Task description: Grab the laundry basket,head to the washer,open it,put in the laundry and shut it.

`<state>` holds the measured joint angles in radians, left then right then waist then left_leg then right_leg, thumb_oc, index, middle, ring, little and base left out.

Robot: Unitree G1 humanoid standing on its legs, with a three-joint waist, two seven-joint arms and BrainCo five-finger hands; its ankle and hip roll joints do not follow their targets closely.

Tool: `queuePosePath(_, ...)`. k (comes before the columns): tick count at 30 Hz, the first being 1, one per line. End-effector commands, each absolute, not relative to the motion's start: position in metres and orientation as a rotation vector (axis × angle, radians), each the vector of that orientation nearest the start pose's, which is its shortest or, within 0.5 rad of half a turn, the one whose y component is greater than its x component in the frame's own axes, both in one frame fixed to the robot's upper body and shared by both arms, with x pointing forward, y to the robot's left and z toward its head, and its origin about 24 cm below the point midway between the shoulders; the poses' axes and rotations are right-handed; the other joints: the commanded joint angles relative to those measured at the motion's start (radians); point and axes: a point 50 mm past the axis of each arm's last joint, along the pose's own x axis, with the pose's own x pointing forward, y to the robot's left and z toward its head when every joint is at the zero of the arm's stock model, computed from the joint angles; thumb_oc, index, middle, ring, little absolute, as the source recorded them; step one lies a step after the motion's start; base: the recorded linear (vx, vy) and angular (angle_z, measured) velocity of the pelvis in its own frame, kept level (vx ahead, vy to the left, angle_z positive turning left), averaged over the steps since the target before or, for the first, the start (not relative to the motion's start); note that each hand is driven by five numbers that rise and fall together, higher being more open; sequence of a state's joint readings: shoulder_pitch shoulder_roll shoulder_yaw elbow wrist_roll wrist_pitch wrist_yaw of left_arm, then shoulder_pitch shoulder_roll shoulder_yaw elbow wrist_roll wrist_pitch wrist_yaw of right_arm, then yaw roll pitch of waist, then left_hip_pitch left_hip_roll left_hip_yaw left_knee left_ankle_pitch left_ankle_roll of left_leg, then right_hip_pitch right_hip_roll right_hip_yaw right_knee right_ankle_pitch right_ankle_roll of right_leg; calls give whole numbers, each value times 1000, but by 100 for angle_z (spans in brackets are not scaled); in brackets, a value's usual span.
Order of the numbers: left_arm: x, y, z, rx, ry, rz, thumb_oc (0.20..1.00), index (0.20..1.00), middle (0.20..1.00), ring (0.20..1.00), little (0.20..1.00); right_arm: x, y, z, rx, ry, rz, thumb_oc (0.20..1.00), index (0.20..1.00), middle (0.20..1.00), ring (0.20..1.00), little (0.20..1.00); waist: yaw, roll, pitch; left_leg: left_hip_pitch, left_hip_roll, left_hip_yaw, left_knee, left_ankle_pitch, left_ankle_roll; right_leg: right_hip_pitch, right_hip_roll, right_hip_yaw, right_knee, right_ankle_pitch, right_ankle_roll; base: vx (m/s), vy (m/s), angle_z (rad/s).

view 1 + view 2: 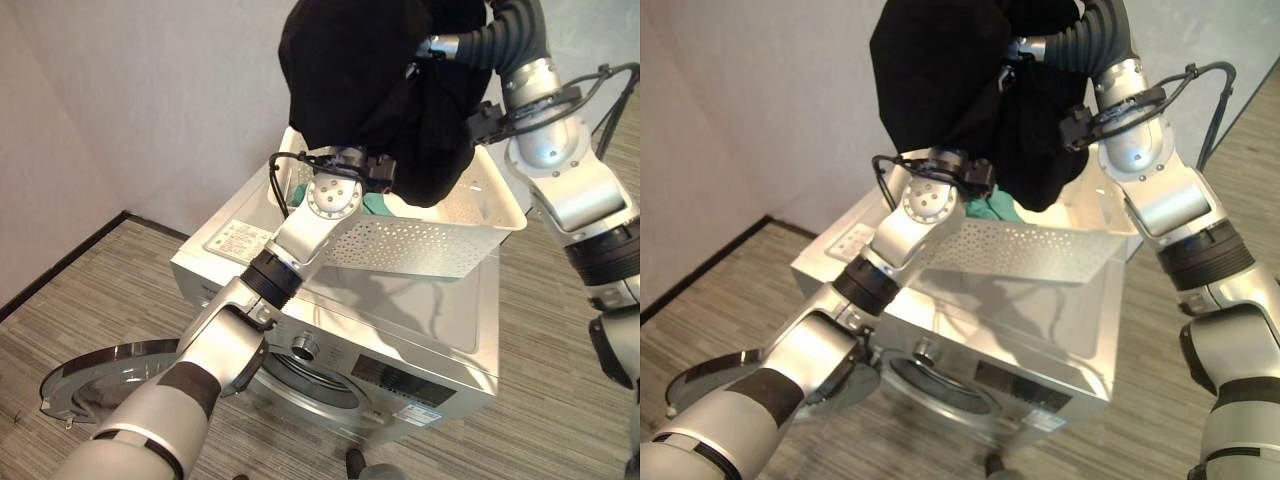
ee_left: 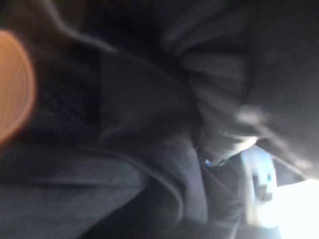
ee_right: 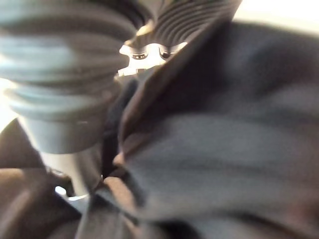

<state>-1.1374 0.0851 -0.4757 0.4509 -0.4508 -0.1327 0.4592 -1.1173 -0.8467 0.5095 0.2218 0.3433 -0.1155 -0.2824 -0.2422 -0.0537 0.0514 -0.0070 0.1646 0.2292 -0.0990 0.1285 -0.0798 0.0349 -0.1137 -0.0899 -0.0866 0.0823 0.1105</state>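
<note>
A plain room with pale walls and a striped grey floor [image 1: 560, 330]. A silver front-loading washer [image 1: 430, 320] stands in the middle, seen from above. Its round door [image 1: 100, 375] is swung wide open to the robot's left, low near the floor, so the drum opening [image 1: 315, 385] on the front is uncovered.

A white perforated basket [image 1: 420, 240] sits on top of the washer. A bit of green cloth [image 1: 378, 205] shows inside it.

Both arms are raised above the basket, lifting a large bundle of black laundry [image 1: 360, 80] clear of its rim. The left hand is buried in the underside of the bundle; its wrist view is close dark fabric, so I cannot tell how its fingers stand. The right hand's ribbed wrist cover [image 1: 1080, 40] disappears into the top of the bundle, and its fingers are hidden in cloth too.

Progress, as a judgement: the basket has been brought to the washer and the door is open. The black laundry is out of the basket but not yet in the drum. Left to do: lower it into the opening, likely load the green cloth too, then shut the door.
</note>
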Motion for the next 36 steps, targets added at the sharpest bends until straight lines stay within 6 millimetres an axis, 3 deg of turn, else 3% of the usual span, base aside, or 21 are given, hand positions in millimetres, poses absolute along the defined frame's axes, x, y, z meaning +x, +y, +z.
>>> queuePosePath(1,341,14,326,-175,-822,-218,200,200,200,200,200,339,-182,359,-509,-892,-28,1000,1000,1000,1000,1000,33,-14,-64,171,59,25,12,-213,-55,-88,-76,58,-1,-2,77,0,0,0)
queuePosePath(5,340,16,330,-176,-837,-216,200,200,200,200,200,342,-192,354,-493,-864,-60,1000,1000,1000,1000,1000,31,-11,-65,173,58,28,12,-214,-54,-89,-77,60,-1,-1,78,0,0,0)
queuePosePath(10,334,27,341,-221,-894,-193,200,200,200,200,200,340,-220,347,-405,-858,-197,1000,1000,1000,1000,1000,34,-4,-66,175,57,26,12,-217,-52,-87,-79,59,-1,-2,81,0,0,0)
queuePosePath(12,327,39,350,-248,-955,-166,200,200,200,200,200,331,-250,352,-323,-899,-382,1000,1000,1000,1000,1000,36,7,-65,172,56,20,12,-219,-50,-85,-82,55,-1,-4,82,0,0,0)
queuePosePath(13,326,38,349,-245,-953,-169,200,200,200,200,200,330,-250,350,-321,-897,-386,1000,1000,1000,1000,1000,37,4,-66,172,56,19,12,-219,-50,-85,-82,54,-1,-4,82,0,0,0)
queuePosePath(15,321,57,354,-244,-1011,-120,200,200,200,200,200,315,-282,352,-347,-925,-595,1000,1000,1000,1000,1000,41,11,-65,169,52,12,12,-222,-46,-83,-85,51,-1,-5,84,0,0,0)
queuePosePath(16,320,56,353,-242,-1009,-124,200,200,200,200,200,314,-283,350,-348,-923,-600,1000,1000,1000,1000,1000,43,8,-66,169,52,11,12,-222,-45,-83,-85,50,-1,-5,85,0,0,0)
queuePosePath(17,316,81,353,-214,-1061,-55,200,200,200,200,200,300,-312,345,-416,-904,-770,1000,1000,1000,1000,1000,46,15,-60,168,47,5,12,-226,-41,-82,-88,48,-1,-2,87,0,0,0)
queuePosePath(19,314,92,350,-193,-1075,-30,200,200,200,200,200,294,-325,337,-448,-875,-831,1000,1000,1000,1000,1000,48,15,-59,167,45,3,12,-229,-39,-82,-89,47,-1,-2,89,4,15,0)
queuePosePath(20,311,103,345,-182,-1084,-5,200,200,200,200,200,287,-337,328,-476,-843,-888,1000,1000,1000,1000,1000,52,14,-59,168,42,0,12,-231,-36,-80,-90,45,-1,-2,90,-9,55,-1)
queuePosePath(21,306,129,335,-125,-1100,67,200,200,200,200,200,273,-362,307,-582,-749,-990,1000,1000,1000,1000,1000,53,16,-50,165,36,-2,12,-231,-31,-84,-95,45,-1,3,93,-3,48,-1)
queuePosePath(22,306,129,332,-124,-1094,62,200,200,200,200,200,271,-363,304,-585,-742,-992,1000,1000,1000,1000,1000,56,13,-54,167,37,-3,12,-233,-30,-82,-95,44,-1,1,94,-58,66,0)
queuePosePath(23,299,153,317,-79,-1093,127,200,200,200,200,200,251,-390,270,-645,-611,-1086,1000,1000,1000,1000,1000,63,6,-45,159,27,-6,12,-226,-24,-89,-103,42,-1,13,95,-13,46,0)
queuePosePath(24,298,152,314,-78,-1085,118,200,200,200,200,200,248,-391,266,-648,-601,-1090,1000,1000,1000,1000,1000,69,5,-53,164,27,-9,12,-237,-23,-83,-103,40,-1,5,99,-68,65,0)
queuePosePath(27,281,193,292,12,-1081,258,200,200,200,200,200,206,-428,203,-777,-316,-1238,1000,1000,1000,1000,1000,90,-12,-40,152,7,-25,12,-235,-8,-87,-119,28,-1,19,102,-29,64,1)
queuePosePath(30,275,205,284,34,-1077,312,200,200,200,200,200,189,-436,182,-820,-211,-1273,1000,1000,1000,1000,1000,100,-18,-42,153,0,-37,12,-249,-2,-79,-127,18,-1,13,107,-5,54,6)
queuePosePath(31,269,216,280,69,-1082,367,200,200,200,200,200,171,-445,159,-855,-88,-1306,1000,1000,1000,1000,1000,108,-26,-43,148,-13,-51,12,-252,5,-74,-141,7,-1,19,110,-52,82,12)
queuePosePath(35,260,227,282,103,-1115,434,200,200,200,200,200,157,-451,129,-782,27,-1342,1000,1000,1000,1000,1000,115,-34,-42,145,-26,-65,12,-257,11,-68,-156,-6,-1,25,114,-31,46,20)
queuePosePath(36,255,234,287,144,-1141,476,200,200,200,200,200,147,-455,113,-780,112,-1350,1000,1000,1000,1000,1000,120,-37,-42,142,-33,-69,12,-259,14,-66,-163,-14,-1,28,116,-23,37,7)
